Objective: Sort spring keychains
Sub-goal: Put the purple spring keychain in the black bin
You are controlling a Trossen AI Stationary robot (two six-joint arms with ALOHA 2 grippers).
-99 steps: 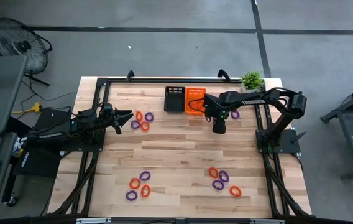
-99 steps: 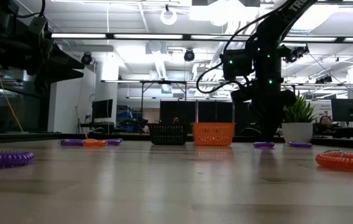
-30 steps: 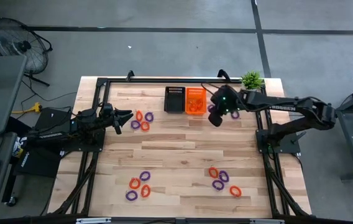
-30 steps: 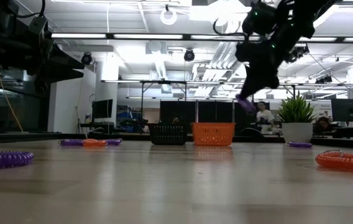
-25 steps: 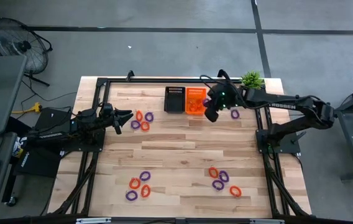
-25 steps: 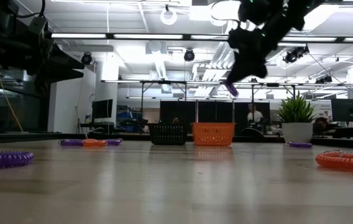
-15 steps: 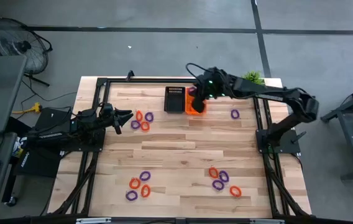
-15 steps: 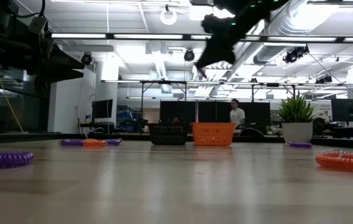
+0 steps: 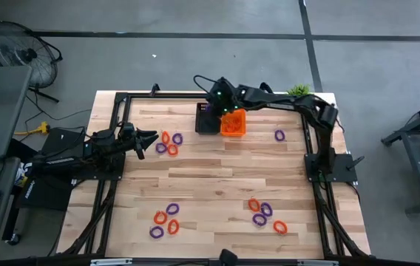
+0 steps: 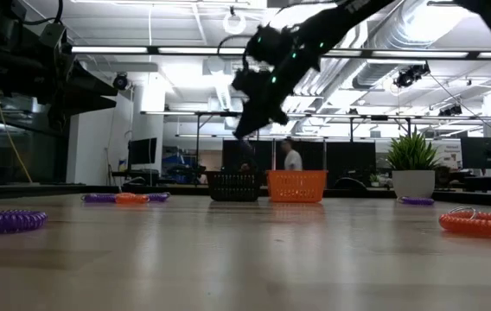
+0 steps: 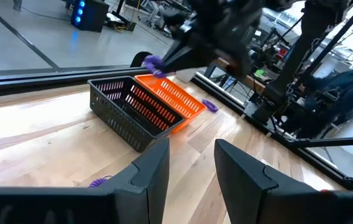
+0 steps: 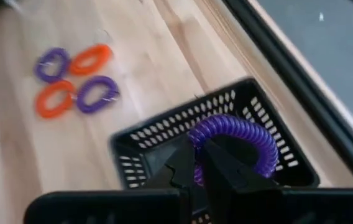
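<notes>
Near edge of the wooden surface (image 9: 217,177), high view: two loose clusters of spring keychains. One cluster (image 9: 164,220) of orange and purple rings lies toward the left arm's side. A second cluster (image 9: 264,214) lies toward the right arm's side. In the low view an orange ring (image 10: 481,222) and a purple ring (image 10: 5,220) lie closest to the camera, at opposite edges.

Mid surface, left side: the left gripper (image 9: 149,137) is held still well above the surface, its fingers (image 11: 149,171) parted with a clear gap and nothing between them. Just beyond its tips lies a third cluster (image 9: 170,142) of orange and purple rings. One lone purple ring (image 9: 279,135) lies apart, near the right-hand frame rail.

Far edge: a black basket (image 9: 207,118) and an orange basket (image 9: 233,121) stand side by side, touching. The right arm reaches across from its side. The right gripper (image 9: 211,103) hangs above the black basket, clear of its rim in the low view. Its fingers (image 12: 183,163) are closed on a purple spring keychain (image 12: 234,142), which loops out past the fingertips directly over the basket's open top (image 12: 214,149).

A potted plant (image 9: 299,94) stands at the far corner on the right arm's side. In the room beyond, a person (image 10: 291,157) is visible behind the baskets.
</notes>
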